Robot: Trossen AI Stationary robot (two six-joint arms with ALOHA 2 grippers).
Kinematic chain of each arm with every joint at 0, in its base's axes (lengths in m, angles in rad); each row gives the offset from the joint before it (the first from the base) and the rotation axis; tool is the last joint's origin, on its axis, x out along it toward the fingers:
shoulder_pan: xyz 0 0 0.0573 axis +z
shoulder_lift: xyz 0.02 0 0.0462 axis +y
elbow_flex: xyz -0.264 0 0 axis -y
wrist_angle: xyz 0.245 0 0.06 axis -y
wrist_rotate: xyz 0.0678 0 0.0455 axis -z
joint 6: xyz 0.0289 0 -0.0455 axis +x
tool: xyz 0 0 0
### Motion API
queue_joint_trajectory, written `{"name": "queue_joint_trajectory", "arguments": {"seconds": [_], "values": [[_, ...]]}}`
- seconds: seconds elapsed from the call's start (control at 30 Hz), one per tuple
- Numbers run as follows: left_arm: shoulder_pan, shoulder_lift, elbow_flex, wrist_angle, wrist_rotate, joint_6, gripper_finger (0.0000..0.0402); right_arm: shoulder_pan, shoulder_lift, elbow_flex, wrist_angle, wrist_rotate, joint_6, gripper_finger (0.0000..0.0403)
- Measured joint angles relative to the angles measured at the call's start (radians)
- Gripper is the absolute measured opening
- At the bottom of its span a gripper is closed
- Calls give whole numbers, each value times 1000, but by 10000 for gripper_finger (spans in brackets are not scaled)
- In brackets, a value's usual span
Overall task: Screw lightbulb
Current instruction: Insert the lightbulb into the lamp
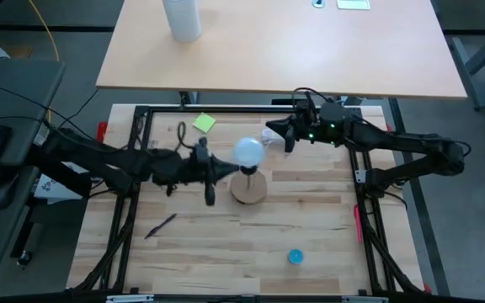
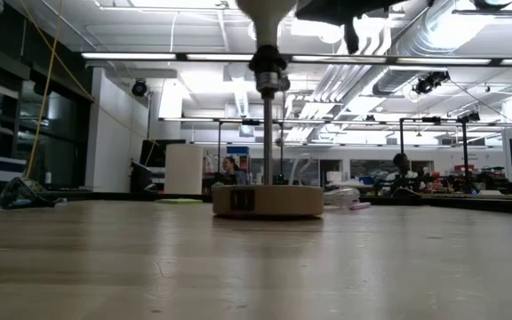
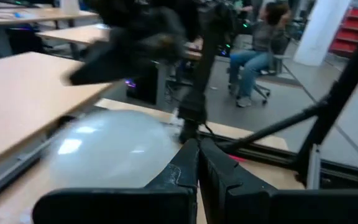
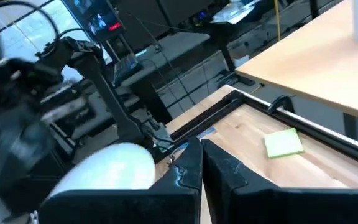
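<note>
Spanning the scene, the butcher-block table (image 1: 226, 244) gives a flat pale wood surface inside a black frame, likely so the lamp stand has steady footing. Left arm reaches in from the left side, its left gripper (image 1: 210, 172) just beside the bulb; in its wrist view the dark fingers sit pressed together, clamped on nothing, the globe bulging next to them. Right arm comes from the right, right gripper (image 1: 274, 135) near the bulb's far side, fingers likewise closed on each other with nothing between. Neither touches the globe, as far as I can tell. Round wooden disc base (image 1: 248, 188) lies mid-table, thick and smooth-edged, a thin metal post rising to a black socket (image 2: 268, 64); weight low, presumably to resist twisting. The lightbulb (image 1: 248, 152) stands upright atop that socket, frosted white, round globe tapering downward; how deep it is threaded I cannot tell. Smaller bits well apart: green sticky note (image 1: 204, 123), blue cap (image 1: 295, 256), black pen (image 1: 161, 225).
</note>
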Motion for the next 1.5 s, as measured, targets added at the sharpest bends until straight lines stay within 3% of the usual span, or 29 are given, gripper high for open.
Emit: {"name": "queue_joint_trajectory", "arguments": {"seconds": [0.27,0.47,1.03,1.5], "values": [[-37,115,1,149,-2,-18,0,-17,115,0,150,-105,57,0],[-19,145,1,170,-12,-27,0,7,131,0,183,-108,76,0],[64,143,5,78,11,3,0,101,110,0,158,-82,98,0],[129,144,-2,36,-56,20,0,110,38,0,74,-88,94,0]]}}
